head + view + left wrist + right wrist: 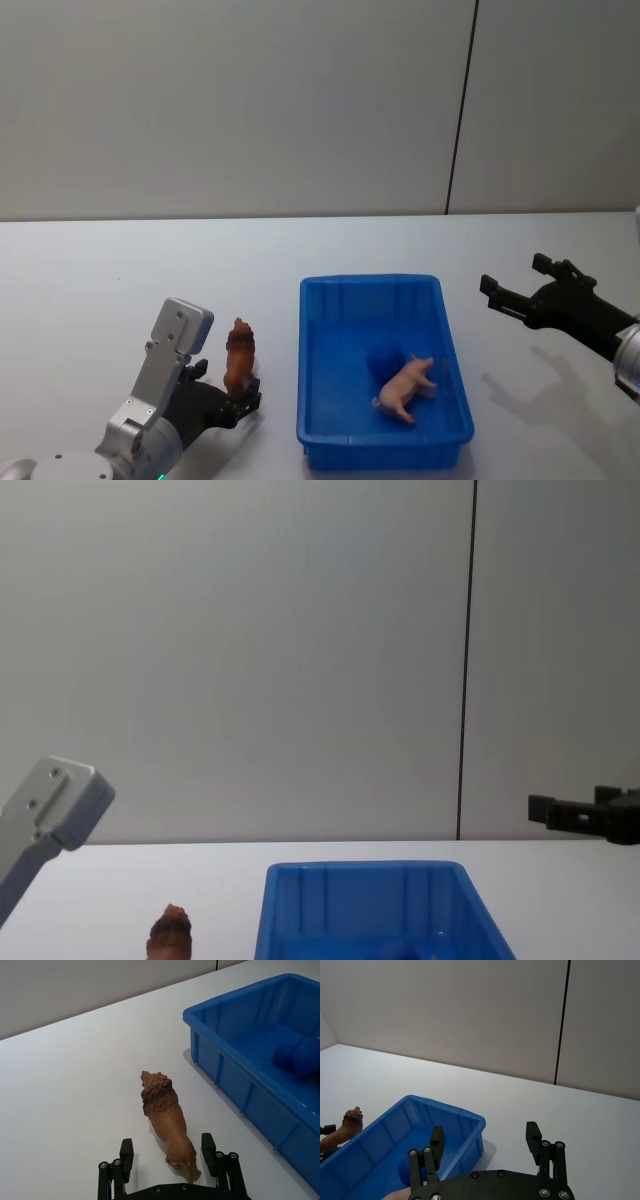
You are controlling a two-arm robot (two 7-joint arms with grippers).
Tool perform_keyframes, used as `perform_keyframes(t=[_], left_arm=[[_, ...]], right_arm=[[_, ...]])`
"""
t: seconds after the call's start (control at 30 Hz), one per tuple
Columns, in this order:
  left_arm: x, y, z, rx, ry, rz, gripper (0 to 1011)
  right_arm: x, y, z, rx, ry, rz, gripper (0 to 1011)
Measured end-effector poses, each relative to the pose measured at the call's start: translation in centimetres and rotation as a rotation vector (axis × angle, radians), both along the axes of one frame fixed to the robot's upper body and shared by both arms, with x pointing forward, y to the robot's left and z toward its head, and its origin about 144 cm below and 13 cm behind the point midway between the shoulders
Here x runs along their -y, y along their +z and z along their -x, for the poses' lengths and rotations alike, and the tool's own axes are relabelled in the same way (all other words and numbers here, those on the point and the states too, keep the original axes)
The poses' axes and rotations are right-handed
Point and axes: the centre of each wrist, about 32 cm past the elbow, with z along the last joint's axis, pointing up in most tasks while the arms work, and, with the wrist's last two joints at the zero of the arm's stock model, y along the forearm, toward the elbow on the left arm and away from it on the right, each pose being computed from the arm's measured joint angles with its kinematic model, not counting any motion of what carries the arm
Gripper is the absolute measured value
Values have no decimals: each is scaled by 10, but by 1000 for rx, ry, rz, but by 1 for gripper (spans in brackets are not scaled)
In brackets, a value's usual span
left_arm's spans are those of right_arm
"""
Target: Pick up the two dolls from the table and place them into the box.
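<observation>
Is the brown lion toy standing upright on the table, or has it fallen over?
Upright. The lion stands on its feet on the white table, between the fingers of the open left claw, beside the blue box.

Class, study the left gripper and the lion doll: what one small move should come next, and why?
Probably close the left gripper on the lion doll. Its open fingers already flank the lion's hindquarters on the table, while the pig doll already lies in the box and the right gripper hangs open, apart.

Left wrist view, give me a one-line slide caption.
Open left gripper straddles the brown lion doll standing on the white table beside the blue box.
</observation>
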Motion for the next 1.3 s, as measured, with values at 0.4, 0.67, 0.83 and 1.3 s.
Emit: perform_keyframes(t=[0.4, 0.67, 0.83, 1.3], left_arm=[[-4, -6, -5, -15, -7, -3, 545], [-6, -9, -6, -20, -9, 0, 297], [-7, -10, -7, -19, -10, 3, 285], [-11, -3, -8, 63, -9, 8, 285]], right_arm=[[0, 0, 0, 0, 0, 0, 1001], [0, 0, 0, 0, 0, 0, 1001], [0, 0, 0, 0, 0, 0, 1001], [0, 0, 0, 0, 0, 0, 1001]])
